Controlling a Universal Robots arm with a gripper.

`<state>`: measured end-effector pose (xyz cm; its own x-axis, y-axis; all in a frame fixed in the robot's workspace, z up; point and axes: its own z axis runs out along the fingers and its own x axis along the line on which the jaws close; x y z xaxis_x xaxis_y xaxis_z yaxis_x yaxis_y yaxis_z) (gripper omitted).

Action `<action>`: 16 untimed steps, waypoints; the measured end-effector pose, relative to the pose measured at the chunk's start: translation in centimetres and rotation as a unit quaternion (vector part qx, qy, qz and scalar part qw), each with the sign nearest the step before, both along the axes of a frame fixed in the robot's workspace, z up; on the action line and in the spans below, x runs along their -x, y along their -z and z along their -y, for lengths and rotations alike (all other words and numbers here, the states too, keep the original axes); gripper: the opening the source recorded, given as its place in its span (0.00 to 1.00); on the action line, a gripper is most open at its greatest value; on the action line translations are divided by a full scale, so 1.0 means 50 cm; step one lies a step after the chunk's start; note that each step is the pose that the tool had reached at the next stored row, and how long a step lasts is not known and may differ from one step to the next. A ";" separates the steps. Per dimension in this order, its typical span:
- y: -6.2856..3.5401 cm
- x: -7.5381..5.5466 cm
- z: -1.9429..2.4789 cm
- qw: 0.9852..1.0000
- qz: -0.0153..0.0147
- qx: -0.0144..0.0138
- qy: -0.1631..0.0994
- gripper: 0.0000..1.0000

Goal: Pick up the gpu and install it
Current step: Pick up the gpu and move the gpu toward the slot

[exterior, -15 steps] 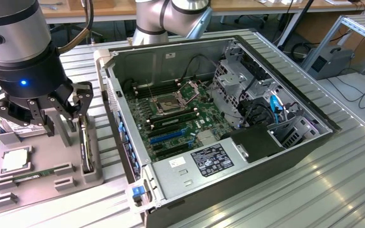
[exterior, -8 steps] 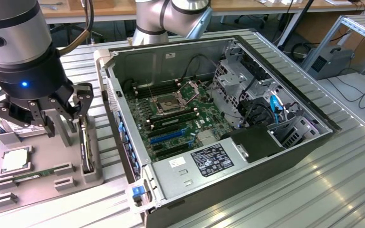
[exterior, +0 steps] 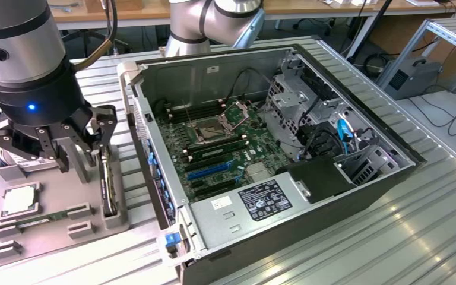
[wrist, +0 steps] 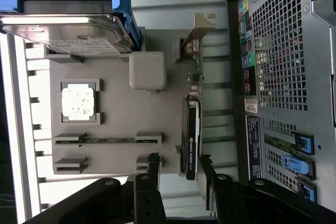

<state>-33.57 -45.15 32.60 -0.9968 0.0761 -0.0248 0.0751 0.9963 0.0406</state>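
Here gpu (wrist: 192,135) on edge, long axis alongside case (wrist: 283,51).

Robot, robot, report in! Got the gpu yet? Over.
Gripper open, over gpu. Gpu on edge in tray, not gripped. Nothing seen between them.

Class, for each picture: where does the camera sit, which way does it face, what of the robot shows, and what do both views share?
Exterior view: off the arm, facing down slantwise at the open dark metal computer case and the grey moulded parts tray; the arm's wrist and open jaws show at the exterior view's left.
Wrist view: on the wrist, facing down onto the tray; the black open jaws show.
Shared: tray, case, thin dark gpu card on edge in the tray.
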 end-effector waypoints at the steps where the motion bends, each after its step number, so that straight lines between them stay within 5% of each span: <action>1: 0.001 0.000 0.0000 1.000 0.000 0.000 0.000 0.42; 16: 0.011 0.000 0.0000 1.000 0.000 0.000 0.000 0.42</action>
<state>-33.57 -45.15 32.02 -0.9968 0.0761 -0.0247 0.0751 0.9964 0.0406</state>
